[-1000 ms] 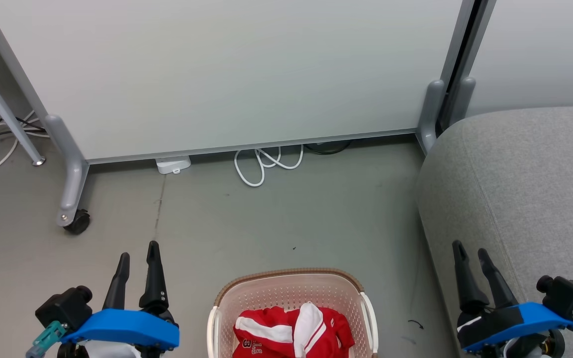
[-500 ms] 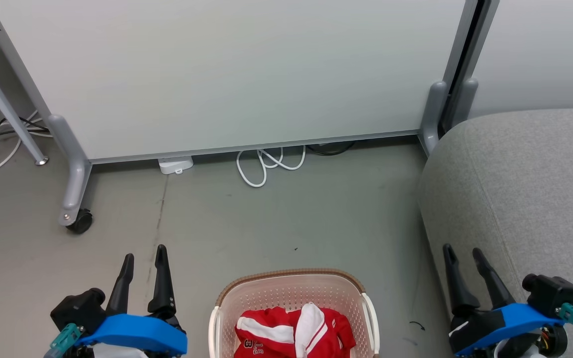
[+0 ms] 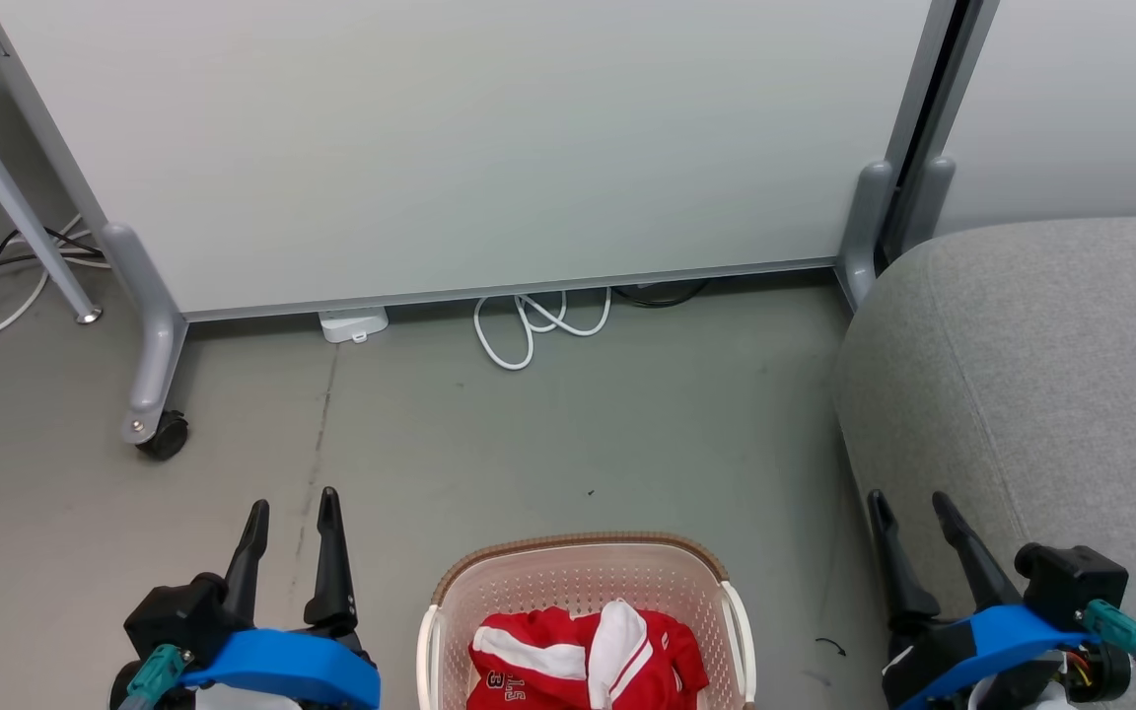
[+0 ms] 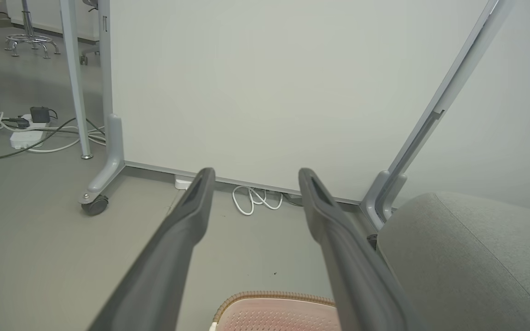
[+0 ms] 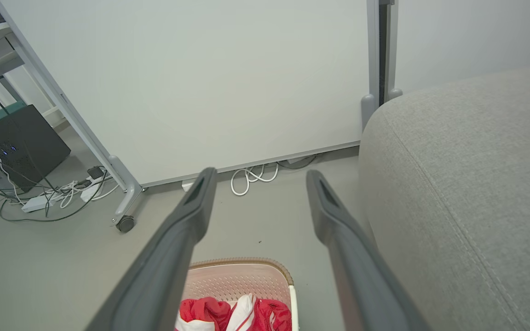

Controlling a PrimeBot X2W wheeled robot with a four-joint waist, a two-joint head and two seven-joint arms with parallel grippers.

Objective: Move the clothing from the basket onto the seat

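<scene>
We face a pale partition panel (image 3: 450, 148) on grey legs, lit evenly. Under its lower edge lie a coiled white cable (image 3: 538, 320) and a small white box (image 3: 353, 323). Its left leg ends in a black castor (image 3: 166, 436) on the grey floor (image 3: 548, 444) (faintly scuffed). Left of the panel, a slanted metal leg (image 3: 16, 207) stands among loose cables (image 3: 60, 251); right of it, a second panel (image 3: 1071, 99) adjoins.

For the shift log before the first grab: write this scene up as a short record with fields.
clothing: red and white, bunched inside the basket
basket: on the floor, between the two grippers
seat: grey, to the basket's right, no clothing on the part in view
left gripper: open, holding nothing, left of the basket
right gripper: open, holding nothing, by the seat's near edge
task: not yet begun
</scene>
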